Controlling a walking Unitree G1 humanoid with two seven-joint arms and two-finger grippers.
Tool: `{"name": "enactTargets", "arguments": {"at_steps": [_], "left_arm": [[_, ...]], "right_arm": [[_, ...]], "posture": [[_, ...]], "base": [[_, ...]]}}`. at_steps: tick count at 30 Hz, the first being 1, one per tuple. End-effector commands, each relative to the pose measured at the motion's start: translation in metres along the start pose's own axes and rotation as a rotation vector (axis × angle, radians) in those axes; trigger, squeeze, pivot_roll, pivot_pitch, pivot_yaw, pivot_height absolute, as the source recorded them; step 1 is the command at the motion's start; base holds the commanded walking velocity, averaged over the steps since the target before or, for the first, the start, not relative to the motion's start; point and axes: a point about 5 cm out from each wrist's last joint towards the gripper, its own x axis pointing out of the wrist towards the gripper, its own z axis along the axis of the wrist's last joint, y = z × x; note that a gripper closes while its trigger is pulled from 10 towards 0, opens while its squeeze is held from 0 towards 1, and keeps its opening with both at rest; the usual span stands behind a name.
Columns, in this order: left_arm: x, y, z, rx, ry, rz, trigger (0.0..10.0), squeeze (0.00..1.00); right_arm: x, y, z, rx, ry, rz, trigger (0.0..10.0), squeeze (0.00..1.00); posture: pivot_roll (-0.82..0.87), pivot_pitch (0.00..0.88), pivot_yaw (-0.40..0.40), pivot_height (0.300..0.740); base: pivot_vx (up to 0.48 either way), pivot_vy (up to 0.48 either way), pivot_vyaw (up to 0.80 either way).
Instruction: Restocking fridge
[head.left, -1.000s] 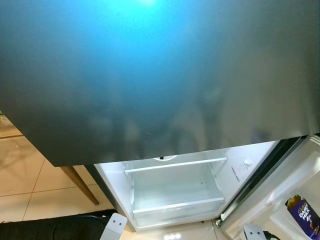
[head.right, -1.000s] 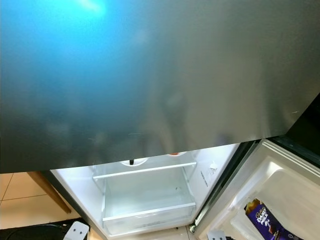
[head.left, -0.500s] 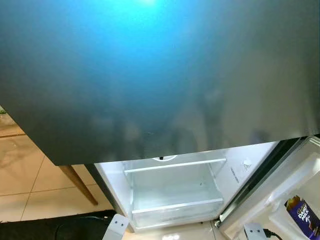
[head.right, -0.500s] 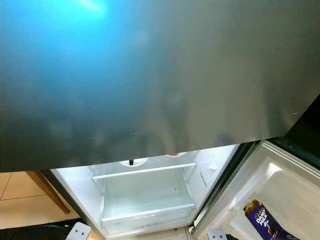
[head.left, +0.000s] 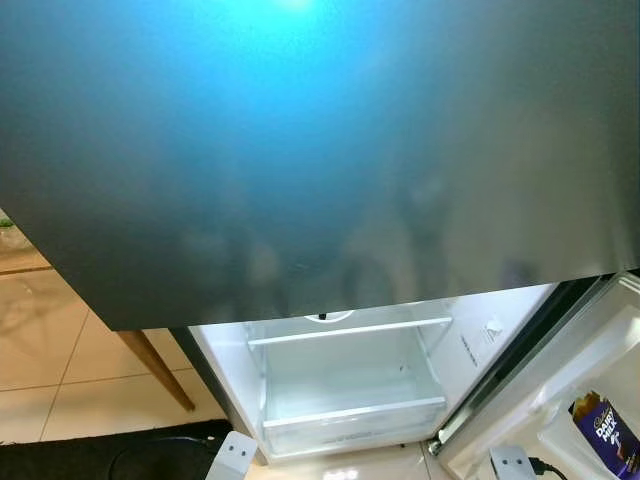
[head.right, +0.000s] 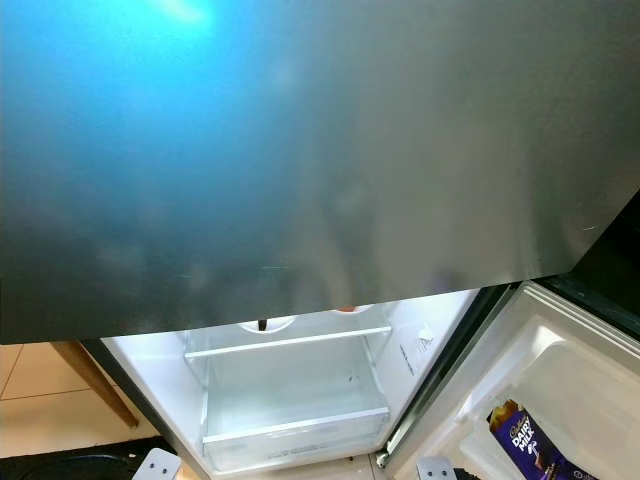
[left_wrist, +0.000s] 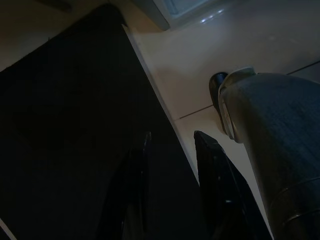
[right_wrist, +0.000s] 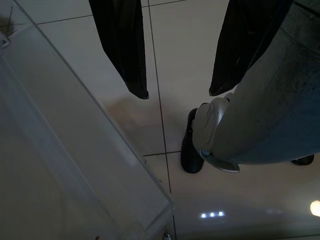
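Observation:
The fridge's dark grey upper door (head.left: 320, 150) is closed and takes up most of the eye views. Below it the lower compartment (head.left: 350, 370) stands open and lit, with a glass shelf (head.left: 350, 328) above a clear drawer (head.left: 355, 415) that looks empty. The open lower door (head.right: 560, 390) swings out to the right, and a purple chocolate pack (head.right: 525, 440) sits in its rack. My left gripper (left_wrist: 172, 136) hangs low over a dark mat, open and holding nothing. Above the floor tiles beside the door's clear rack (right_wrist: 75, 165), my right gripper (right_wrist: 179, 94) is open and holds nothing.
A wooden table leg (head.left: 155, 370) slants down to the left of the fridge, on pale floor tiles (head.left: 40, 350). A black mat (head.left: 120, 455) lies at the fridge's left foot. My own leg and dark foot (right_wrist: 191, 150) stand close to both grippers.

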Motion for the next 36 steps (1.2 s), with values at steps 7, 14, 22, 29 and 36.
{"name": "enactTargets", "arguments": {"at_steps": [7,14,22,29,36], "left_arm": [[0.0002,-0.0041,-0.0016,-0.020,0.013,-0.013,10.0,0.00],[0.0000,-0.0043,-0.0036,-0.018,0.018,-0.014,10.0,0.00],[-0.0001,-0.0049,-0.0044,-0.016,0.022,-0.020,10.0,0.00],[-0.0001,-0.0055,-0.0046,-0.018,0.023,-0.023,10.0,0.00],[-0.0001,-0.0062,-0.0054,-0.030,0.025,-0.025,10.0,0.00]], "right_arm": [[0.0001,0.0015,-0.0013,-0.007,0.006,0.008,10.0,0.00],[-0.0002,0.0010,-0.0035,-0.011,0.011,0.007,10.0,0.00],[-0.0002,-0.0004,-0.0024,-0.020,0.011,0.008,10.0,0.00],[-0.0003,-0.0012,-0.0019,-0.022,0.010,0.006,10.0,0.00],[-0.0003,0.0002,-0.0036,-0.022,0.014,0.010,10.0,0.00]], "posture": [[-0.03,0.020,-0.015,0.740],[-0.02,0.019,-0.016,0.740],[-0.02,0.012,-0.019,0.740],[-0.03,0.019,-0.018,0.740],[-0.03,0.022,-0.019,0.740]], "base": [[0.000,0.000,0.00],[0.000,0.000,0.00],[0.000,0.000,0.00],[0.000,0.000,0.00],[0.000,0.000,0.00]]}}
